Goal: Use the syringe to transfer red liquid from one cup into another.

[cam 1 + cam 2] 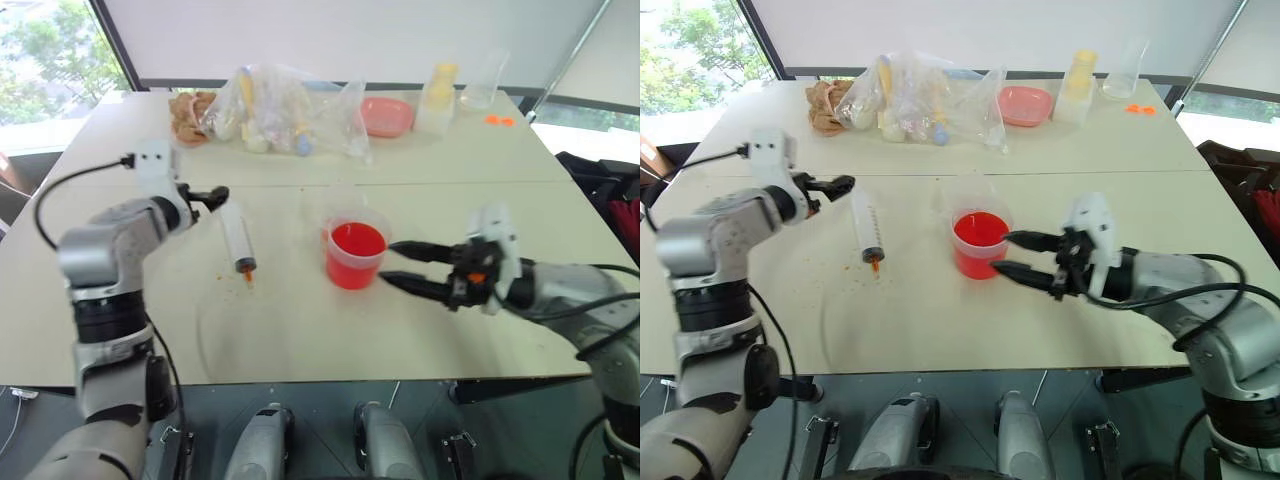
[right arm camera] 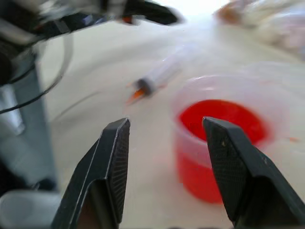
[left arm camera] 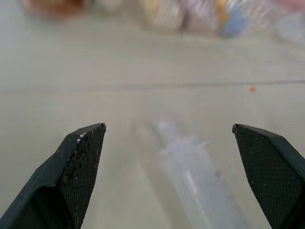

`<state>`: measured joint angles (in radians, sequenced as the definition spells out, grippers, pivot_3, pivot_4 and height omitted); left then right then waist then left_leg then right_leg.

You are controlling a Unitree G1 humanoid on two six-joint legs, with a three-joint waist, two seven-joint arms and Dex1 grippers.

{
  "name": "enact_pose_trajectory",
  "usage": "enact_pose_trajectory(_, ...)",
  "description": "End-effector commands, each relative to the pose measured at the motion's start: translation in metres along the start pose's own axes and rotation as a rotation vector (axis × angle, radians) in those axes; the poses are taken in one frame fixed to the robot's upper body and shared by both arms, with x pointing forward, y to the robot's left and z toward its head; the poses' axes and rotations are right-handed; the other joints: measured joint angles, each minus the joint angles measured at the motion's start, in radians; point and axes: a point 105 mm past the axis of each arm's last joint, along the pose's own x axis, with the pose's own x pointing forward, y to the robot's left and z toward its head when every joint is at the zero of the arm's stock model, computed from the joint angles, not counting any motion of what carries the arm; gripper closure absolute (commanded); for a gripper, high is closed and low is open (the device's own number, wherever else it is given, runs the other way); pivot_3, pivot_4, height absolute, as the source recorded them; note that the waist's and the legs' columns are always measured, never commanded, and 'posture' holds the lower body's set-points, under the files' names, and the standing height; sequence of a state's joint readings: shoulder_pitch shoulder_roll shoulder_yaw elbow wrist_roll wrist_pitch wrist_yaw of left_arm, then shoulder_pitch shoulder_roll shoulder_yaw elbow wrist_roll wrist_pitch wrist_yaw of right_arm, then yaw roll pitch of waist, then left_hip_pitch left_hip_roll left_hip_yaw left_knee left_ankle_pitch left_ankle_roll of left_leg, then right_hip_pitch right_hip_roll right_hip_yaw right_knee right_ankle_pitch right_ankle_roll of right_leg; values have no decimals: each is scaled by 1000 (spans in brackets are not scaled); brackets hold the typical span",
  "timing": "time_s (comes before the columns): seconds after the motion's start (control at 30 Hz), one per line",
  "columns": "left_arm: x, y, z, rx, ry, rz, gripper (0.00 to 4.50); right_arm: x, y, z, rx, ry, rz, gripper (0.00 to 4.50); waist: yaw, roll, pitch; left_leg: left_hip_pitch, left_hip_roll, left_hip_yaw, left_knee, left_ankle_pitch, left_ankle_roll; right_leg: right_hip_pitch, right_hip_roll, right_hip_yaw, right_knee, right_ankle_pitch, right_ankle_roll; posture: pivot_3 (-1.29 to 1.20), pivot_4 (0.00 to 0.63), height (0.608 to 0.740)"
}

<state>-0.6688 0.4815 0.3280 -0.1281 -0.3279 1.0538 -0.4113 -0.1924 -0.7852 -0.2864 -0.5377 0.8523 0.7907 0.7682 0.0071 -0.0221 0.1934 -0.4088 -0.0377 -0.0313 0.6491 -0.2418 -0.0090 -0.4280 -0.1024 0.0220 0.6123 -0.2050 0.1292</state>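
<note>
Looks like the syringe (image 1: 238,243) is lying loose on the table (image 1: 300,330), orange tip toward the robot, just left of the red cup (image 1: 355,255) — the left gripper (image 1: 212,195) sits spread wide and empty by its plunger end, while the right gripper (image 1: 400,265) is parted too, holding nothing, right beside the cup. Can't tell whether the transfer's done; if not, next is re-gripping the barrel. The clear second cup behind the red one is barely readable.

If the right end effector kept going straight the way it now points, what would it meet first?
Most likely the red cup: the right end effector points at it from close by, fingers open and level with its side. The syringe lies farther along that line on the table.
</note>
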Motion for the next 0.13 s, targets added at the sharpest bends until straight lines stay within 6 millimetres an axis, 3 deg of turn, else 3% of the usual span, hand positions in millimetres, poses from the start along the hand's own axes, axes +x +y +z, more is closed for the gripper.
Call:
enact_pose_trajectory(0.03, -20, -13, 10, 107, -107, -121, 24, -19, -16, -2, 2, -38, -127, 1984, 4, 0, 0, 0, 0, 0, 0, 0, 0, 0, 0, 0, 0, 0, -1, 0, 150, 737)
enact_pose_trajectory(0.13, -43, -11, -6, 167, -128, -176, 24, -30, -24, -21, 45, 2, -216, 1984, 5, 0, 0, 0, 0, 1, 0, 0, 1, 0, 0, 0, -1, -2, -3, 0, 150, 737)
